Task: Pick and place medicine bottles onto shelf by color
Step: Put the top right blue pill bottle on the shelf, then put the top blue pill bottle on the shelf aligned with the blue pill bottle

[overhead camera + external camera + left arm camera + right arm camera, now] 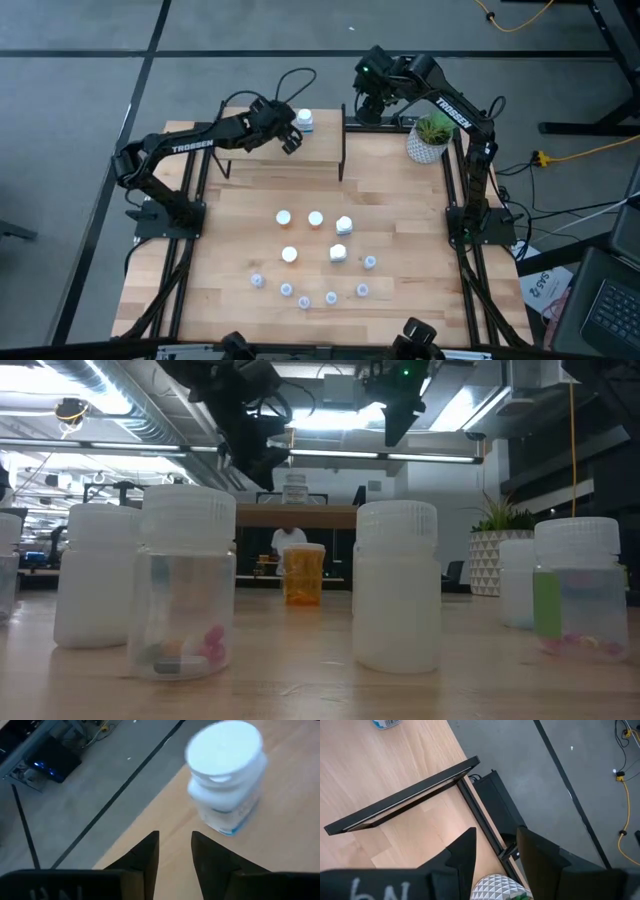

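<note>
A white medicine bottle stands upright on its base on the shelf's light wood top, near the far edge. My left gripper hovers just beside this bottle, slightly open and empty. My right gripper hangs open and empty off the shelf's far right corner. On the table stand orange bottles with white caps, white bottles and several pale-blue vials. The low view shows the bottle on the shelf and an orange one.
A white pot with a green plant stands at the table's far right corner, just below my right gripper; its pot also shows in the right wrist view. The shelf's black frame edge lies near my right gripper. Bare tabletop lies between shelf and bottles.
</note>
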Tool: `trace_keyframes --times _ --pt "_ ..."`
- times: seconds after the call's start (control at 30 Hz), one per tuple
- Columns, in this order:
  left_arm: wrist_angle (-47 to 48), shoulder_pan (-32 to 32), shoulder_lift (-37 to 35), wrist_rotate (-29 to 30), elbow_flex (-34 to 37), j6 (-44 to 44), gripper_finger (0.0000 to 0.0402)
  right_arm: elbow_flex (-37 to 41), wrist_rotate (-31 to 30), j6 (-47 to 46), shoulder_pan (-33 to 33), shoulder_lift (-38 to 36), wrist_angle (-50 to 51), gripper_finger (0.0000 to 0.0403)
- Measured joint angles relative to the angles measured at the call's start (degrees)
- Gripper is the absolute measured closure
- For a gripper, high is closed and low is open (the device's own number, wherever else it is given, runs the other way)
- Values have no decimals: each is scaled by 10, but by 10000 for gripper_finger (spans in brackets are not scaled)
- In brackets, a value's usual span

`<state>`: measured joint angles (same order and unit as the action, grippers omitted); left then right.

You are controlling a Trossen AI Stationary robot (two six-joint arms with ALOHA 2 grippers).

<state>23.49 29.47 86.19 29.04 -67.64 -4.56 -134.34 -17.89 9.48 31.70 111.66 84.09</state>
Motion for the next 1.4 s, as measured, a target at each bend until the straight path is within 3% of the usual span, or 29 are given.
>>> trace_keyframes --times 0.33,0.83,1.13,1.4 --pt "-26 6 10 -15 -6 -14 326 0 0 0 0 0 -1 258" --pt "-104 -7 20 -62 -6 -27 328 0 0 -1 0 0 -1 258" --pt "-61 -8 19 -8 -6 -15 328 0 0 -1 0 0 -1 258" --pt "-66 -8 46 -71 -5 -3 328 0 0 2 0 0 -2 258"
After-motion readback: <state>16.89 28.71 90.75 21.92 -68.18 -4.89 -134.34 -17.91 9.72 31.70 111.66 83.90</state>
